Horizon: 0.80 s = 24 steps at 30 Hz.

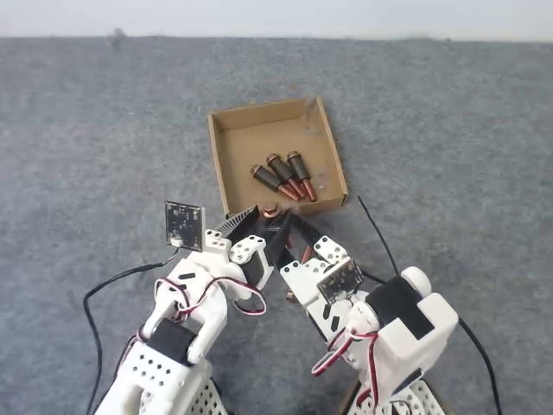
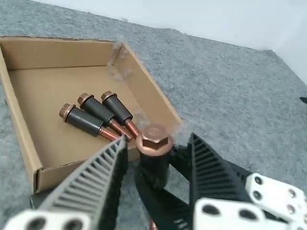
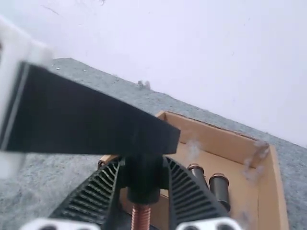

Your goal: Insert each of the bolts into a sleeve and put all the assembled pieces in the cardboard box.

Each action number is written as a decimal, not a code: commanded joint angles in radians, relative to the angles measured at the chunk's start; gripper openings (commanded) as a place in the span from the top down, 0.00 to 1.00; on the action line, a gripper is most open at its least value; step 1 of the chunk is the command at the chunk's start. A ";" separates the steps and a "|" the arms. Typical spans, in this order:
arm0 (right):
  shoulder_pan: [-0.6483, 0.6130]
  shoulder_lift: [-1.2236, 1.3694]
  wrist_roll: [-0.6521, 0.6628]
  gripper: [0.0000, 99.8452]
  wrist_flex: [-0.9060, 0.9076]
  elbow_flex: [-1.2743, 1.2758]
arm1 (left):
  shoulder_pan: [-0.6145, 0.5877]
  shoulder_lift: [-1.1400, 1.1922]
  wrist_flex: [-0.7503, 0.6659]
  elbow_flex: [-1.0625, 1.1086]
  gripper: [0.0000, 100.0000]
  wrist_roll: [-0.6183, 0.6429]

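- The bolt [image 2: 153, 138], seated in its sleeve [image 2: 154, 168], sat just outside the box [image 2: 67, 173], at its 6 o'clock.
- The right gripper [image 3: 142, 171] was clamped on the sleeve.
- The left gripper [image 2: 158, 141] straddled the bolt head, jaws apart.
- Three assembled pieces [image 2: 96, 115] lay inside the box.

- Copper hex-head bolt [image 2: 154, 136] seated in a black sleeve [image 2: 154, 168], standing upright with the head on top and the threaded tip showing below. The sleeve is clamped in the right claw [image 3: 143, 189] and stands between the spread jaws of the left claw [image 2: 158, 148].
- Three assembled pieces [image 1: 282, 176] lie side by side just beyond both claws, threaded ends nearest them.
- Shallow brown cardboard box [image 1: 219, 164] holds the three, its near wall just ahead of the claw tips.
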 commanded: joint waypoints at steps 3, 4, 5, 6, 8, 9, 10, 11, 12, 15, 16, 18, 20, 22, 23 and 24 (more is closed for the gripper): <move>0.015 -0.016 0.006 0.99 -0.004 -0.026 | 0.003 -0.021 -0.002 -0.016 0.81 -0.002; 0.015 -0.012 0.006 0.99 -0.004 -0.034 | 0.002 -0.021 -0.002 -0.027 0.81 0.003; 0.016 -0.007 0.006 0.99 -0.002 -0.040 | 0.002 -0.021 -0.002 -0.035 0.81 0.018; 0.016 -0.007 0.008 0.99 -0.002 -0.043 | 0.002 -0.021 0.000 -0.044 0.81 0.040; 0.027 -0.007 0.008 0.99 -0.002 -0.044 | 0.002 -0.021 0.003 -0.050 0.81 0.057; 0.030 -0.007 0.006 0.99 -0.002 -0.044 | 0.002 -0.021 0.003 -0.050 0.81 0.055; 0.035 -0.007 0.006 0.99 -0.002 -0.044 | 0.002 -0.021 0.003 -0.050 0.81 0.055; 0.036 -0.007 0.005 0.99 -0.002 -0.044 | 0.002 -0.021 0.003 -0.050 0.81 0.055; 0.036 -0.007 0.005 0.99 -0.002 -0.046 | 0.002 -0.026 0.000 -0.050 0.81 0.055; 0.036 -0.007 0.005 0.99 -0.002 -0.046 | 0.000 -0.100 0.005 -0.045 0.81 0.060; 0.036 -0.007 0.005 0.99 -0.002 -0.046 | -0.008 -0.143 0.008 -0.041 0.81 0.060; 0.036 -0.007 0.005 0.99 -0.002 -0.046 | -0.048 -0.235 0.060 -0.033 0.81 0.060; 0.036 -0.007 0.005 0.99 -0.002 -0.046 | -0.087 -0.328 0.127 -0.022 0.81 0.060; 0.036 -0.007 0.005 0.99 -0.002 -0.046 | -0.114 -0.327 0.140 -0.024 0.81 0.060; 0.036 -0.007 0.005 0.99 -0.002 -0.046 | -0.123 -0.310 0.140 -0.024 0.81 0.058; 0.036 -0.007 0.005 0.99 -0.002 -0.046 | -0.129 -0.298 0.141 -0.025 0.81 0.057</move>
